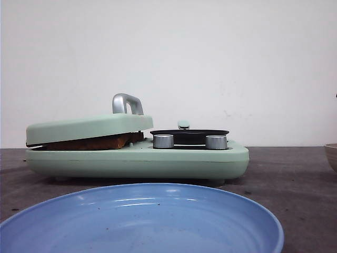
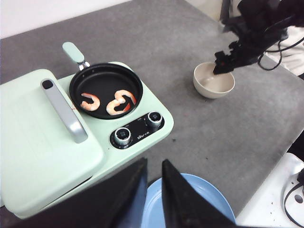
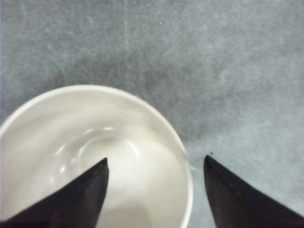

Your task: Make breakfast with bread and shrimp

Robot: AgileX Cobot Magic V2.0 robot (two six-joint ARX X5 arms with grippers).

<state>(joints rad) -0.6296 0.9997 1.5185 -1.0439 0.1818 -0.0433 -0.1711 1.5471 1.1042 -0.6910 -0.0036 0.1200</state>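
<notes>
A browned slice of bread point(image 1: 100, 142) shows only as an edge under the shut lid point(image 1: 89, 126) of the mint-green breakfast maker point(image 2: 28, 142). Pink shrimp point(image 2: 90, 101) lie in its small black pan point(image 2: 107, 76). My left gripper point(image 2: 153, 164) is shut and empty, high above the maker's front edge and a blue plate point(image 2: 199, 199). My right gripper point(image 3: 154, 164) is open and empty. It straddles the rim of an empty cream bowl point(image 3: 71, 142), one finger over the inside and one outside; it also shows in the left wrist view point(image 2: 223, 61).
The blue plate point(image 1: 142, 221) sits nearest the front of the grey table, before the maker. Two metal knobs point(image 1: 163, 141) face front below the pan point(image 1: 189, 134). The bowl point(image 1: 331, 155) stands at the far right. A silver handle point(image 1: 126, 104) rises from the lid.
</notes>
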